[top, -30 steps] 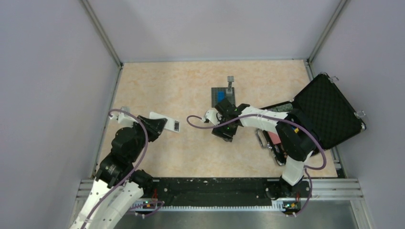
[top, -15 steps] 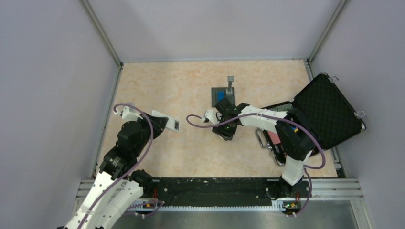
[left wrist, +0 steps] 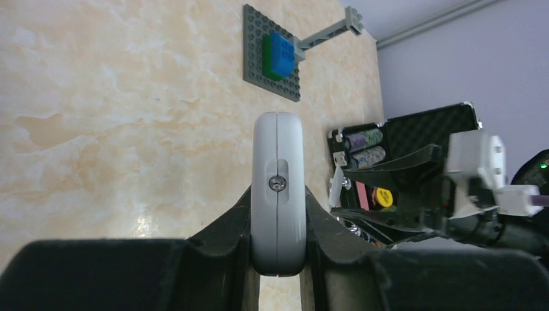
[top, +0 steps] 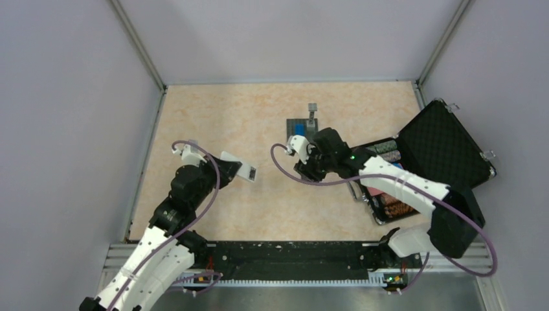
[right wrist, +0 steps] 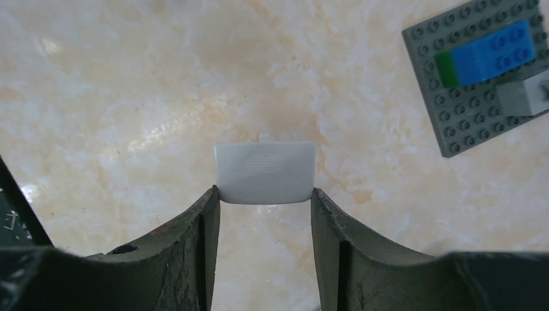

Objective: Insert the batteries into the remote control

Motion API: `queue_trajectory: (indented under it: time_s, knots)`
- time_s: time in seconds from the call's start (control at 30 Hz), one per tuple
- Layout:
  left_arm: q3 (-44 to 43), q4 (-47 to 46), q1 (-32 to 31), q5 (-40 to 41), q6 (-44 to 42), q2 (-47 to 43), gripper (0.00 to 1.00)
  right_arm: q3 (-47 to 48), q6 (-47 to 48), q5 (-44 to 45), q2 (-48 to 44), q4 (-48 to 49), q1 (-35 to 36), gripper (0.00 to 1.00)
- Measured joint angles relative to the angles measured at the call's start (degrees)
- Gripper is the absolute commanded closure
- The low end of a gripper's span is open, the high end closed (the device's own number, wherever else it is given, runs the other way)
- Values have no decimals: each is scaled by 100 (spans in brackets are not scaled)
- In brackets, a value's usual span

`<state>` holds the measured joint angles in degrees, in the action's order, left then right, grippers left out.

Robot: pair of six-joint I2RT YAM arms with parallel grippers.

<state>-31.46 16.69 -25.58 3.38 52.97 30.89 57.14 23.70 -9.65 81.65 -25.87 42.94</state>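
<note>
The left gripper [left wrist: 277, 217] stays clamped on the small white rectangular remote control [left wrist: 278, 155], held edge-on over the left half of the marbled beige table [right wrist: 129, 97] and now a little nearer its middle than a second ago. The right gripper [right wrist: 264, 197] has narrowed onto a thin white plastic panel [right wrist: 264, 172], possibly the battery cover, near the grey studded plate [right wrist: 466, 123]. Its elbow has swung toward the near right corner, uncovering the open black case [top: 447, 152]
</note>
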Motion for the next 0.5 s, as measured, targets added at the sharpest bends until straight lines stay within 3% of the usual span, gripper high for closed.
queue_trajectory:
  time_s: [0.17, 0.3, 0.5]
  knots:
    - [413, -1003, 4, -820, -68, 142, 100, -127, -321, -361, -822, 308, 153, 68]
    - [396, -1853, 4, -1742, -323, 693, 100, -127, -601, -334, -992, 487, 772, 68]
    - [295, -2170, 0, -2461, -739, 1311, 100, -140, -1399, 0, -1191, 748, 1250, 69]
